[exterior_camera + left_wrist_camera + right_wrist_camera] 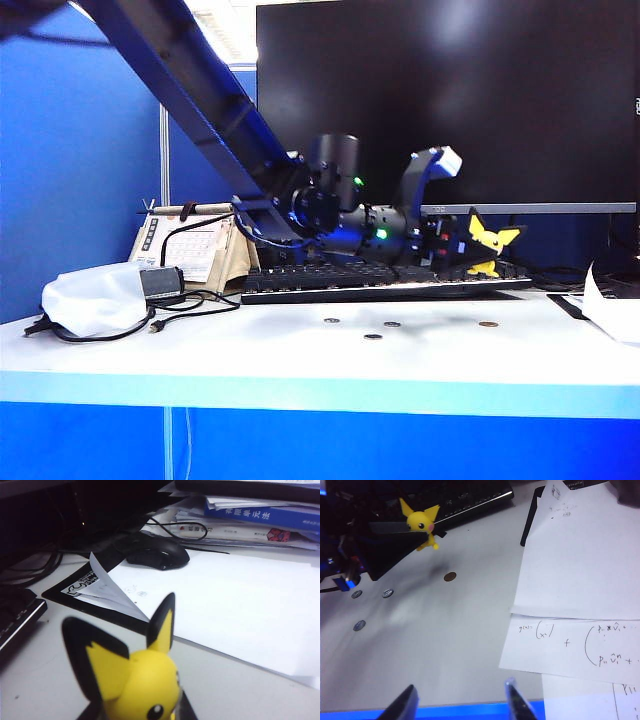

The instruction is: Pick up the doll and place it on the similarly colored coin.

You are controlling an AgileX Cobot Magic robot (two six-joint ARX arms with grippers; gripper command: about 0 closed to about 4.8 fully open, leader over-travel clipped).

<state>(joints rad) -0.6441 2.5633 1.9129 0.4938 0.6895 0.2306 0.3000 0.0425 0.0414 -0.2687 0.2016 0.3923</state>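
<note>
Up above the white table [300, 350], the left gripper [478, 255] hangs in the air with the doll [492, 240] pinched between its dark jaws, the yellow ears poking out sideways in front of the black monitor [450, 90]. From the left wrist camera, the doll [137, 675] fills the near foreground, its black-tipped ears standing up, with a black mouse [159, 554] and a stack of books [250, 515] further back on the desk. From the right wrist camera the doll [422, 524] shows its face and pink cheek, clamped at the tip of the left gripper [425, 536], clear of the table and casting a soft shadow below.

Down on the table, the coin [488, 324] lies flat, brass-coloured, below the held doll and a little nearer the front edge; the right wrist view shows the coin [450, 576] just past that shadow. Three grey coins [387, 593] lie apart from it, off toward the left arm's side. A keyboard [380, 280] sits behind them.

The right gripper [462, 700] waits near the table's front edge with its fingers spread and nothing between them, beside sheets of handwritten paper [580, 555].
</note>
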